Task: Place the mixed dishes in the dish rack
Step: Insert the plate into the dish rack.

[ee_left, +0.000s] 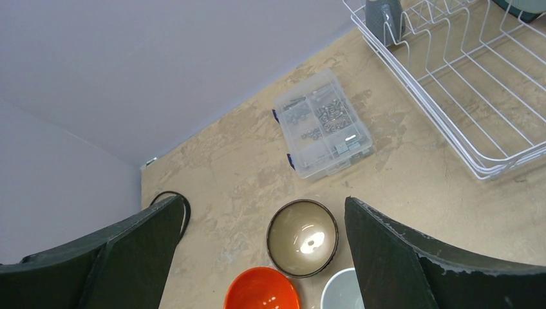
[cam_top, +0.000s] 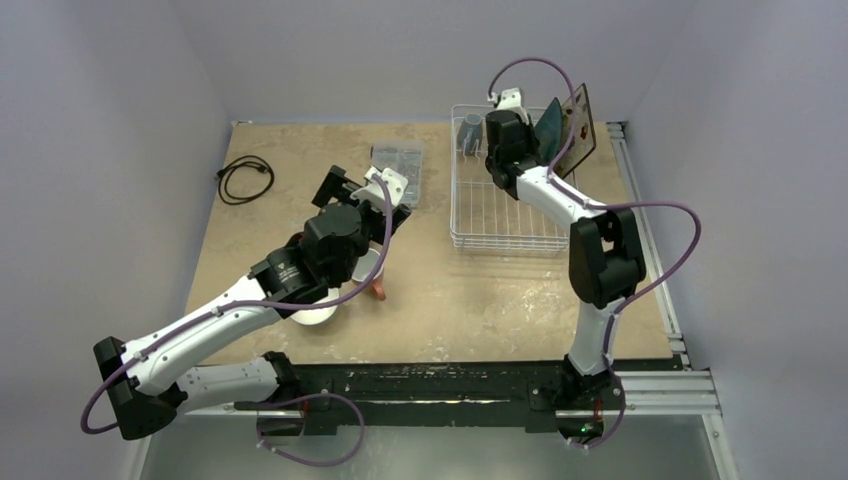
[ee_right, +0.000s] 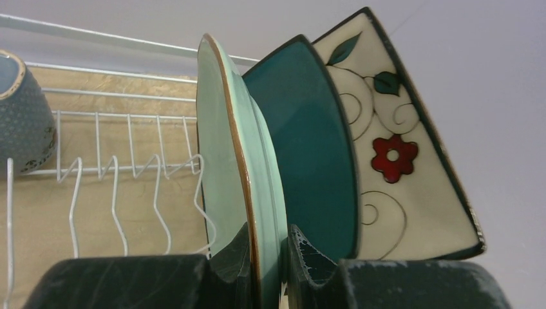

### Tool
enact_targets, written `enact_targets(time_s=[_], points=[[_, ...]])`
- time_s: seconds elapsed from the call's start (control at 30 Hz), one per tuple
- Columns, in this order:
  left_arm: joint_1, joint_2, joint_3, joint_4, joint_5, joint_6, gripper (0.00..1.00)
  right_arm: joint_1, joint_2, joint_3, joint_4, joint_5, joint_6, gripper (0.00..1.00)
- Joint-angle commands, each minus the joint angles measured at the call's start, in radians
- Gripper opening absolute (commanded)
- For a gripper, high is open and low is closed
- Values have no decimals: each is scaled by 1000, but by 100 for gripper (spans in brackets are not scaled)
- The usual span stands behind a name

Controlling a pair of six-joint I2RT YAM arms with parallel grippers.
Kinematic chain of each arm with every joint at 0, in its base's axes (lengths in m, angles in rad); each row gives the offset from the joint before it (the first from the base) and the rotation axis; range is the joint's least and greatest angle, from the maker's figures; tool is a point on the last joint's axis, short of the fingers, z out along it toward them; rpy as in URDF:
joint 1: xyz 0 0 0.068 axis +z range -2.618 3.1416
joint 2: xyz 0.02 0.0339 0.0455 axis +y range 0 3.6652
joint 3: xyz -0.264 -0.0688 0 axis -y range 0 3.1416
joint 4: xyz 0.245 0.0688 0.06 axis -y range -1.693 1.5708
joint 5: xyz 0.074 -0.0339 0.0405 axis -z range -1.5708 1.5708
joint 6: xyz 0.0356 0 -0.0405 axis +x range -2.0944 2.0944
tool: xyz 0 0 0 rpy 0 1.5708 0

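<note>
RACK FILLING, ROOM FOR ERROR: On the beige table [cam_top: 480, 300], the dish rack [cam_top: 505, 243] sits in the upper right of the overhead view, with three plates on edge at its far end. In the right wrist view the square cream floral plate [ee_right: 399, 180] leans outward at the right of the frame. The square dark teal plate [ee_right: 315, 154] is just in front of it. The round pale green plate [ee_right: 225, 161] stands at centre, its lower rim clenched in the right pincer [ee_right: 269, 257].

The main risk lies here. Whether the green plate's bottom edge sits between tines cannot be seen. If it does not when the jaws let go, it could tip onto the teal plate and shove the leaning stack toward the rack's far wall, or slide left along the wires. A sideways pull-away could drag it too.

The clear compartment box [ee_left: 324, 132], at the centre of the left wrist view, is no dish, and a wide reach could nudge it. The left pincer [ee_left: 263, 209] hangs released, jaws spread wide, above the brown bowl [ee_left: 302, 237] and orange bowl [ee_left: 263, 291] at the bottom of the frame. The two lie close together, so a finger coming down for one may knock the other. The grey-blue mug [ee_right: 22, 122] stands in the rack at the left edge, apart from the plates.
</note>
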Motion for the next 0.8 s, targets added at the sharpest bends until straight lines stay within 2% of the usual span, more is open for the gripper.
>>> enact_targets(time_s=[0.0,0.37,0.6,0.77], points=[[11,5,-1,50,14,8,94,-8,-8,84,141,32,-44,0],[19,38,12,27,35,-12,94,-63,33,126,48,-96,92,0],[26,55,17,21,48,-24,94,-83,17,122,11,-137,133,25],[28,59,19,18,43,-21,94,-83,-11,149,-55,-135,157,39]])
